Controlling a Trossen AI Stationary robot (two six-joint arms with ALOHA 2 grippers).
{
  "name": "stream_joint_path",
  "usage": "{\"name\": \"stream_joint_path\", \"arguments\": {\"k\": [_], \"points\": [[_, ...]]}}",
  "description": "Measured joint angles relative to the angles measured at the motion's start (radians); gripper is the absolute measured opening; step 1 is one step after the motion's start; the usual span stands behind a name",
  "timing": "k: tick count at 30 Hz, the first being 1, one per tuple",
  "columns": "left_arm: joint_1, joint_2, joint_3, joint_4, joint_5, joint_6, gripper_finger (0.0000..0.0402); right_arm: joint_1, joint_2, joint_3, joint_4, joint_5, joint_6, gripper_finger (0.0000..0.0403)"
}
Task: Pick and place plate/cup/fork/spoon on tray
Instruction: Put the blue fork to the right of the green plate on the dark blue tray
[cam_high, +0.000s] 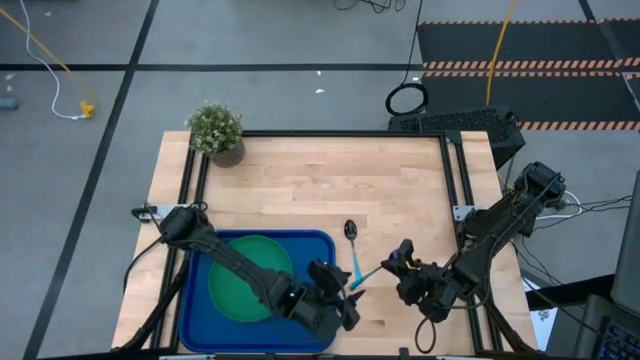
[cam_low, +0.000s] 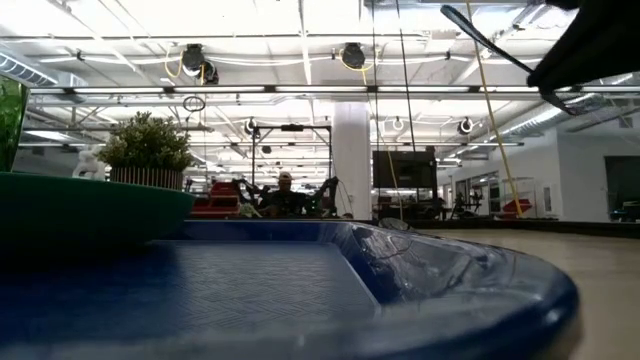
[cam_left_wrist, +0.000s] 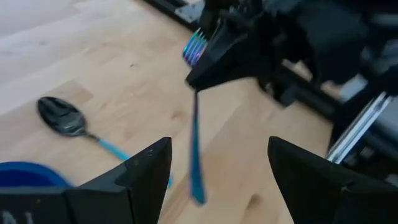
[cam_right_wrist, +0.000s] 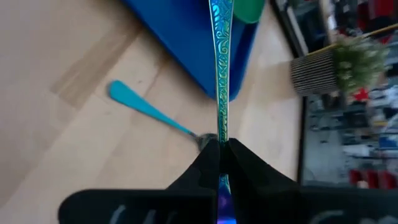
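Observation:
The light-blue fork (cam_left_wrist: 195, 130) hangs in the air off the tray's right rim, with my right gripper (cam_right_wrist: 221, 146) shut on it. My left gripper (cam_left_wrist: 219, 142) reaches over the dark-blue tray (cam_high: 200, 325) and stands open; the fork handle's free end is between its fingers without touching them. The spoon (cam_high: 350, 232) lies flat on the wood just right of the tray, silver bowl toward the far edge. The green plate (cam_high: 245, 285) rests flat in the tray. A translucent green sliver of the cup (cam_low: 9, 120) shows at the low view's left edge. My right gripper pinches the fork between its two fingers close behind the tines (cam_left_wrist: 196, 93); the tines (cam_left_wrist: 194, 46) stick out behind the fingers. It comes from the table's right side, slanting down. The handle (cam_right_wrist: 221, 68) runs on ahead of the fingertips toward the tray, lifted clear of the table.
A small potted plant (cam_high: 217, 132) stands at the table's far left corner. Bare wood (cam_high: 330, 180) lies between the tray and the far edge. Black frame rails (cam_high: 455, 180) run along the table's sides.

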Motion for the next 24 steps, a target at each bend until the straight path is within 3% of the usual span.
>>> {"name": "stream_joint_path", "arguments": {"k": [6, 9, 18, 24], "points": [[-0.002, 0.000, 0.000, 0.061, -0.003, -0.038, 0.0269, 0.005, 0.000, 0.000, 0.003, 0.034, -0.076, 0.0002], [0.004, 0.000, 0.000, 0.041, 0.002, -0.075, 0.0269, 0.005, 0.000, 0.000, 0.018, 0.080, -0.114, 0.0002], [0.021, 0.000, 0.000, -0.038, 0.061, -0.137, 0.0269, 0.005, 0.000, 0.000, 0.157, 0.090, -0.270, 0.0002], [0.017, 0.000, 0.000, -0.039, 0.085, -0.135, 0.0269, 0.005, 0.000, 0.000, 0.167, 0.195, -0.280, 0.0002]]}}
